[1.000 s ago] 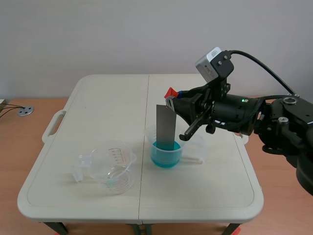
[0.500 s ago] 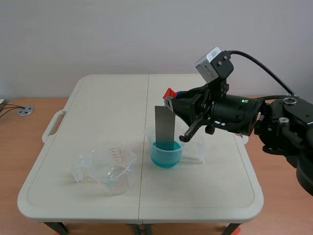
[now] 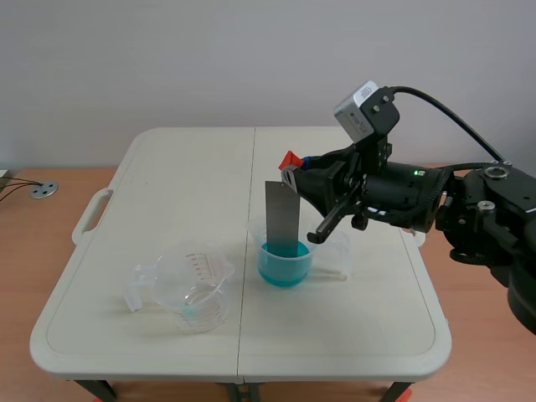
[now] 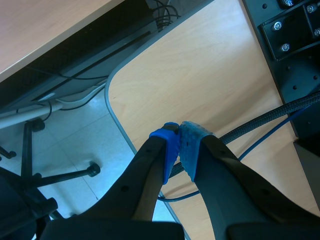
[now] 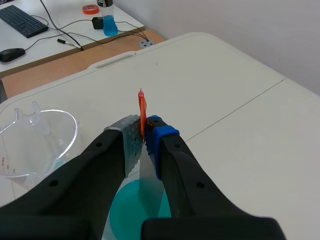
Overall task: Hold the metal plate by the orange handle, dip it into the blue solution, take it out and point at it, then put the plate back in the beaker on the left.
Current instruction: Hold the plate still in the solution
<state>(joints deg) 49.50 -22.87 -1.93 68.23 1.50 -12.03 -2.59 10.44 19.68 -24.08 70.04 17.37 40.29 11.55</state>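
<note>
My right gripper (image 3: 292, 170) is shut on the orange handle (image 3: 291, 158) of the grey metal plate (image 3: 282, 218), which hangs upright with its lower end in the blue solution of the middle beaker (image 3: 285, 261). From the right wrist, the orange handle (image 5: 142, 116) shows pressed between the pads, the plate (image 5: 149, 172) running down into the blue solution (image 5: 131, 209). The clear beaker on the left (image 3: 191, 286) stands apart, holding a trace of blue liquid; it is also the clear beaker (image 5: 35, 142) beside my right gripper. My left gripper (image 4: 179, 142) is shut on nothing, off the table over a wooden desk (image 4: 200, 70).
The white folding table (image 3: 167, 193) has a seam down its middle. A clear handle sticks out from the blue beaker. Cables (image 4: 260, 125) lie under the left gripper. Beyond the table, a desk holds a keyboard (image 5: 22, 20) and a blue bottle (image 5: 107, 20).
The right gripper and plate shifted slightly left over the blue beaker a second ago, then stayed still. The left gripper shows no earlier frame.
</note>
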